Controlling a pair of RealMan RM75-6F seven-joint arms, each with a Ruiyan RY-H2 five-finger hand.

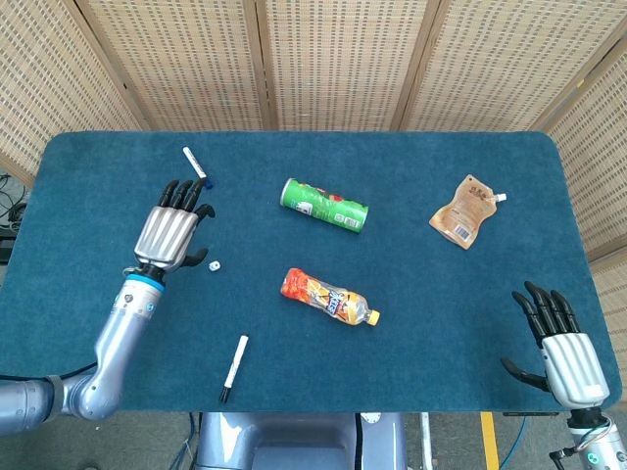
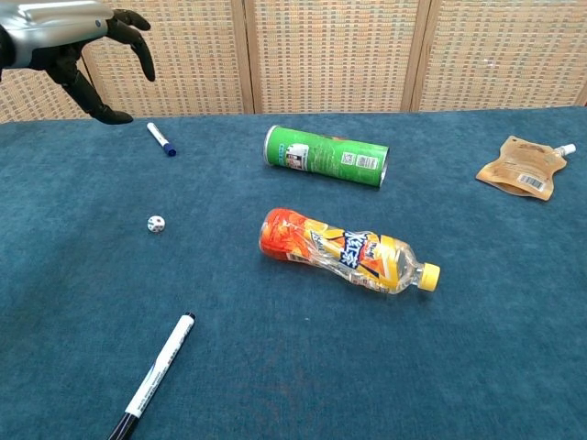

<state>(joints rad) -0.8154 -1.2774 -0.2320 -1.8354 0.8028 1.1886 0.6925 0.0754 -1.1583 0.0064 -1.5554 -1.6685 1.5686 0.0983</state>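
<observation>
The left hand point(image 1: 171, 231) hangs above the blue table point(image 1: 431, 323) with its fingers apart and holds nothing. One small white die point(image 2: 156, 224) lies on the cloth just beside it, not touching it. There are two markers: one with a blue cap point(image 1: 197, 164) near the fingertips, one with a black cap point(image 1: 234, 367) at the front edge. One green can point(image 1: 324, 205), one orange bottle point(image 1: 329, 297) and one brown pouch point(image 1: 464, 212) lie apart. The right hand point(image 1: 562, 343) is spread and empty at the near right corner.
</observation>
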